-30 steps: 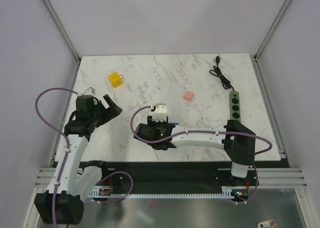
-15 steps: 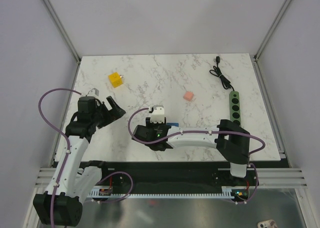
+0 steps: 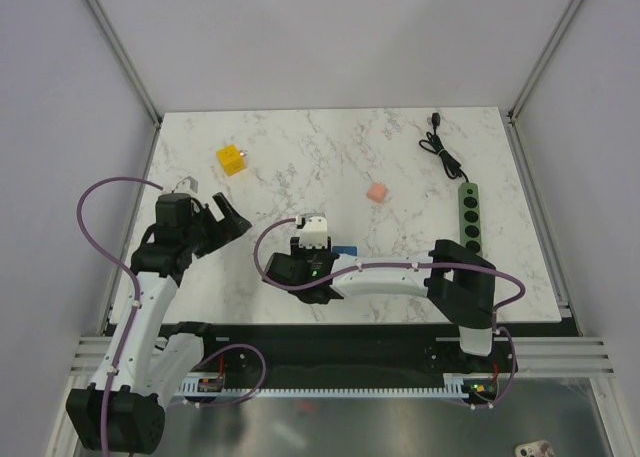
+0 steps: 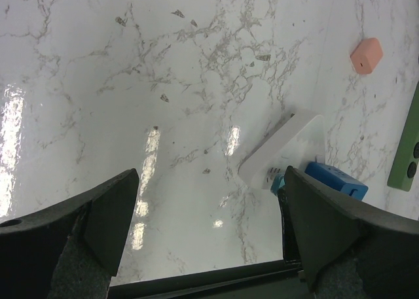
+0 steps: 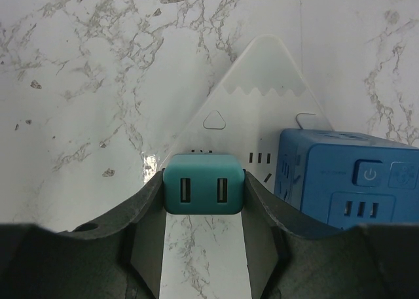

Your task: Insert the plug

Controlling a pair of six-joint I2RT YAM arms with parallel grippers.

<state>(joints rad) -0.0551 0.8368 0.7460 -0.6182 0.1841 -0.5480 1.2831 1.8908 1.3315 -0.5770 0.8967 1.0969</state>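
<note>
– Two USB slots are facing the right wrist camera; where is the teal rectangular plug (image 5: 203, 181) sitting?
– Clamped in the right gripper (image 5: 203, 193), long axis running finger to finger, over the white plastic socket board (image 5: 262, 83) beside the blue cube socket (image 5: 353, 181); the left gripper (image 4: 209, 214) is hanging agape

a power symbol marks a button on the blue plastic cube socket (image 5: 327, 181); the white mountain-shaped socket plate (image 5: 262, 103) bears a small triangle outline. no words readable.

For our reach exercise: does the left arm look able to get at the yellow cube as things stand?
Probably yes: the yellow cube sits near the open left pincer, with nothing between them.
</note>
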